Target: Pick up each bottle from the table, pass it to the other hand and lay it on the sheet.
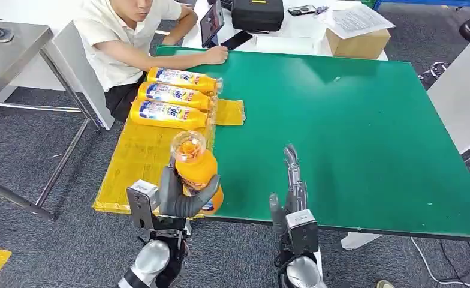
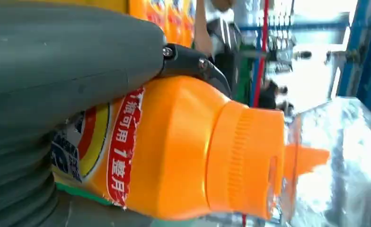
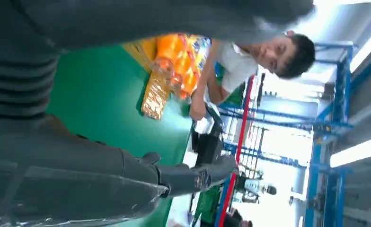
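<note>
We could read Chinese characters, "可用1整月", in white on a red band across the label of the orange bottle (image 2: pixel 174 151) in the left wrist view. The labels of the three bottles on the sheet (image 1: pixel 169 96) were too small for us to read.

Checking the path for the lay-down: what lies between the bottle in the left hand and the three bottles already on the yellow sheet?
Only bare yellow sheet separates the held bottle from the nearest lying bottle, as the head view shows.
</note>
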Action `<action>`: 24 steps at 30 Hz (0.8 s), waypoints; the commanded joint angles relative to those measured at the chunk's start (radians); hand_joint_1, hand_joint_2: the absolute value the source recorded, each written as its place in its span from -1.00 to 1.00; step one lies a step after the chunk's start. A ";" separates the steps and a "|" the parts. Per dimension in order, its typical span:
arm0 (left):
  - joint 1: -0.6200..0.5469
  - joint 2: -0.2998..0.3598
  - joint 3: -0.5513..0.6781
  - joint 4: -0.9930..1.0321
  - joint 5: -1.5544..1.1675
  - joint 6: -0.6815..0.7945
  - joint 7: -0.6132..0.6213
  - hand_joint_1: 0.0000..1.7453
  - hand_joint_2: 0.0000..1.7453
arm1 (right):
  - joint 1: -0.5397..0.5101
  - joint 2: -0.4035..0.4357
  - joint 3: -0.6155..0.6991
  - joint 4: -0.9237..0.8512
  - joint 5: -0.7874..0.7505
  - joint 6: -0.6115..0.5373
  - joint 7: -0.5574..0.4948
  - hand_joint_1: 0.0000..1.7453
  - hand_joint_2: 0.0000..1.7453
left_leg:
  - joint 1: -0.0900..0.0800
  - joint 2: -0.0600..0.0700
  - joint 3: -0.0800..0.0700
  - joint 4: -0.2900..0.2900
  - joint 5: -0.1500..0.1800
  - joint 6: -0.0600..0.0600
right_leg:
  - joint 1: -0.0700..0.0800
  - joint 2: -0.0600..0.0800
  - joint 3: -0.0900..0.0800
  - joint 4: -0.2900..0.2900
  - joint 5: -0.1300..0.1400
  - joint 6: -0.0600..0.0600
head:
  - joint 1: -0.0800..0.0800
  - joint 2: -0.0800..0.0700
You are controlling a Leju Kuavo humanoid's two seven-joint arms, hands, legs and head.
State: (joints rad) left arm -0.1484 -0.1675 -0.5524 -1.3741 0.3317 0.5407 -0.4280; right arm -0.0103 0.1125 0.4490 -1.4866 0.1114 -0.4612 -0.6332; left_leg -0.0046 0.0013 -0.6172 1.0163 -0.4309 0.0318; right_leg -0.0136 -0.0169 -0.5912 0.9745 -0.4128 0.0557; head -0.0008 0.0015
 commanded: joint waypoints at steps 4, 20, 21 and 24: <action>-0.201 0.058 0.223 0.289 -0.350 0.035 0.053 1.00 1.00 | -0.011 0.060 -0.122 -0.035 -0.030 -0.046 -0.050 -1.00 -1.00 | 0.001 -0.001 0.006 -0.001 0.000 -0.003 | 0.001 0.001 0.005 0.000 -0.001 -0.003 | 0.000 0.000; -0.533 0.064 0.105 0.846 -1.386 -0.067 0.386 1.00 1.00 | -0.030 0.072 -0.168 -0.056 -0.024 0.018 -0.065 -1.00 -1.00 | 0.001 -0.002 0.003 0.000 0.002 -0.003 | 0.001 -0.001 0.003 0.001 0.000 -0.002 | 0.000 0.000; -0.538 0.063 0.101 0.852 -1.392 -0.074 0.388 1.00 1.00 | -0.030 0.072 -0.170 -0.057 -0.022 0.016 -0.065 -1.00 -1.00 | 0.000 -0.003 0.001 0.000 0.002 -0.003 | 0.000 -0.002 0.001 0.001 0.000 -0.002 | 0.000 0.000; -0.578 0.051 0.063 0.902 -1.443 -0.155 0.416 1.00 1.00 | -0.025 0.068 -0.188 -0.070 -0.017 0.017 -0.065 -1.00 -1.00 | 0.001 -0.004 0.004 0.000 0.002 -0.003 | 0.001 -0.002 0.004 0.001 -0.001 -0.002 | 0.000 0.000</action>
State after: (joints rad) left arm -0.5269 -0.0858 -0.3838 -0.8150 -1.0213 0.5160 -0.0595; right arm -0.0079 0.1858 0.3185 -1.5499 0.0828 -0.4501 -0.6981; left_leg -0.0046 0.0008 -0.6170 1.0165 -0.4276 0.0304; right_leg -0.0137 -0.0169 -0.5915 0.9756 -0.4119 0.0556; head -0.0004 0.0015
